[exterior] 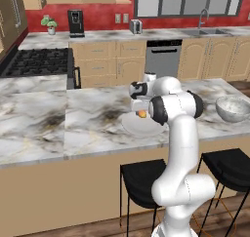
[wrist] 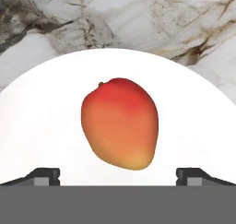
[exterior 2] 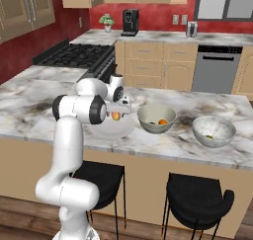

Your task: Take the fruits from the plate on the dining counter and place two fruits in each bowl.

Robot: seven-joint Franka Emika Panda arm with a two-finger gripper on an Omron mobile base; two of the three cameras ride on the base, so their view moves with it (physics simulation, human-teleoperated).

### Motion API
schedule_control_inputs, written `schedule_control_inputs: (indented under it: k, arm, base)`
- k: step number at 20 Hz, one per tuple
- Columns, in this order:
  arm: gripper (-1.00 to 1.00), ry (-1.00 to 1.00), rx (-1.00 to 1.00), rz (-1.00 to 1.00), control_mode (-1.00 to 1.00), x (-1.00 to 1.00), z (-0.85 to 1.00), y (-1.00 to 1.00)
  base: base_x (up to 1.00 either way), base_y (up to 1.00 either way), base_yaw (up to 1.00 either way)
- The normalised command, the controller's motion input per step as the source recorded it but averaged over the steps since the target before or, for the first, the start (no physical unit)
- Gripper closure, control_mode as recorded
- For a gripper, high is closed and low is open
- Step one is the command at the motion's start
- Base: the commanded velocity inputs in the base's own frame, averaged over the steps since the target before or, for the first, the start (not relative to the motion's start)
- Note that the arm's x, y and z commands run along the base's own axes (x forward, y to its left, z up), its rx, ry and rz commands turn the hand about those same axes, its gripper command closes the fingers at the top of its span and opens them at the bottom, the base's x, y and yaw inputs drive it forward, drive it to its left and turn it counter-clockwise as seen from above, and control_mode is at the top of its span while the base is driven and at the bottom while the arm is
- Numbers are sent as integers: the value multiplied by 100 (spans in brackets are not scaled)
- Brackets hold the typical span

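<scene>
An orange-red fruit (wrist: pixel 120 124) lies on the white plate (wrist: pixel 37 126) on the marbled dining counter (wrist: pixel 138 15). My gripper (wrist: pixel 119 177) hangs just over it, open, with one fingertip on each side of the fruit and clear of it. From the base, the gripper (exterior 2: pixel 118 109) is over the plate (exterior 2: pixel 106 131) with the fruit (exterior 2: pixel 115 116) below it. The grey-green bowl (exterior 2: pixel 148 121) holds the orange fruit (exterior 2: pixel 162 121). The speckled bowl (exterior 2: pixel 222 128) holds the yellow-green fruit (exterior 2: pixel 209 136). The dark olive-brown fruit is beside the orange fruit.
The plate (exterior: pixel 146 128) sits near the counter's front edge, with the speckled bowl (exterior: pixel 233 108) to its right. Black stools (exterior 2: pixel 197 199) stand under the counter. A stove (exterior: pixel 36 60) stands against the left wall and cabinets line the far wall.
</scene>
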Motion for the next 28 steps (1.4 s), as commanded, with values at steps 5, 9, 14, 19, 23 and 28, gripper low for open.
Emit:
schedule_control_inputs:
  k: [5,9,14,19,23,28]
  arm:
    - [-100,0,0,0,-100,9,-2,0]
    - [-100,0,0,0,-100,15,-2,0]
    - [-100,0,0,0,-100,25,-12,0]
    - [100,0,0,0,-100,6,-26,0]
    - [100,0,0,0,-100,0,-6,0]
    - [100,0,0,0,-100,-5,13,-5]
  base:
    - [0,0,0]
    - [0,0,0]
    - [0,0,0]
    - [0,0,0]
    - [0,0,0]
    - [0,0,0]
